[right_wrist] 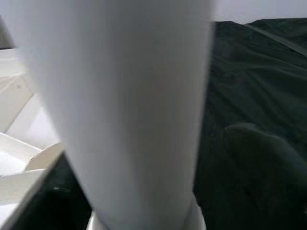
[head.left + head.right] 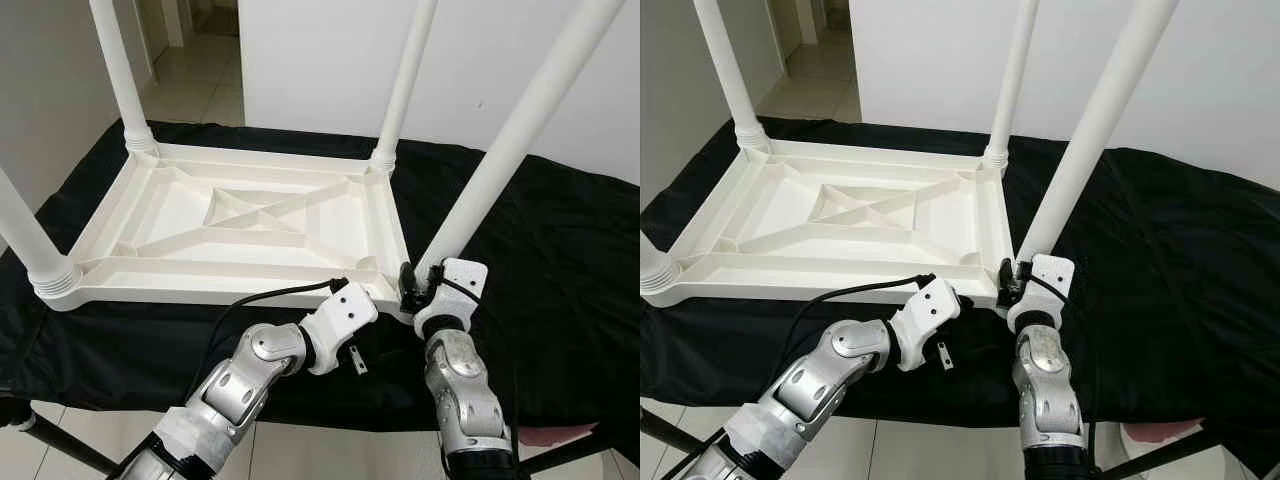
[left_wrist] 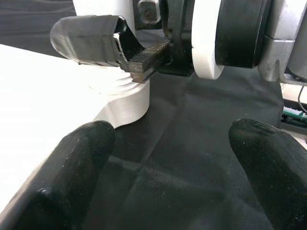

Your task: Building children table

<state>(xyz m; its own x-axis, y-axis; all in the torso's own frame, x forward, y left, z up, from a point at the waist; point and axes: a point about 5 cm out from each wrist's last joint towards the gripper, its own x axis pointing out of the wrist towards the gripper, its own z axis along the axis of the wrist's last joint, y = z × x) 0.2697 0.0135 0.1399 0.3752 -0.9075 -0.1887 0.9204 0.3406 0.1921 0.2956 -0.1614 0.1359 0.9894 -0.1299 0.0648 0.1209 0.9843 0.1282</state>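
We close our right pincer (image 2: 415,283) around the near-right leg (image 2: 505,150) of the upturned white table (image 2: 240,225) on the black-draped desk (image 2: 560,240), our open left pincer (image 3: 163,167) just beside it.

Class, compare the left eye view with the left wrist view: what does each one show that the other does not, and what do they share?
Left eye view alone: the whole upturned white tabletop with four legs standing up, and both silver arms.

Left wrist view alone: a close look at the left gripper, open over the black cloth, and the toothed pad of a right gripper finger.

Both: the near-right leg base, with the right gripper at it.
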